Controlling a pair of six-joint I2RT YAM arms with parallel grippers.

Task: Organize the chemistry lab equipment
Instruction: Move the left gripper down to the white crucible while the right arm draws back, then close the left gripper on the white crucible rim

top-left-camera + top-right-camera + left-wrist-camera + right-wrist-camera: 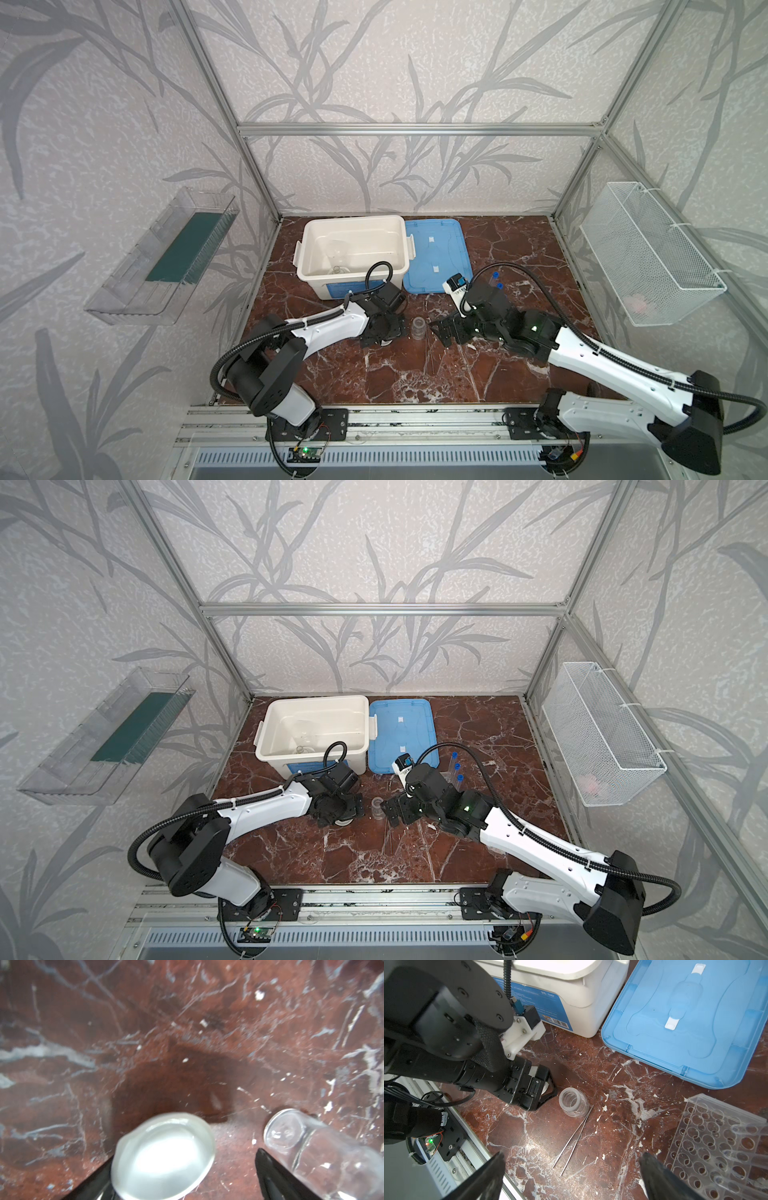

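My left gripper is open and straddles a white domed dish on the marble; a gap shows between the dish and one black finger. A clear jar stands just outside that finger, and shows in both top views between the two grippers. My right gripper is open and empty above thin rods lying beside the jar. A clear multi-hole rack sits next to it, holding blue-capped tubes. A round glass vessel lies inside the tub.
The open white tub stands at the back, with its blue lid lying flat to its right. A wire basket hangs on the right wall and a clear shelf on the left wall.
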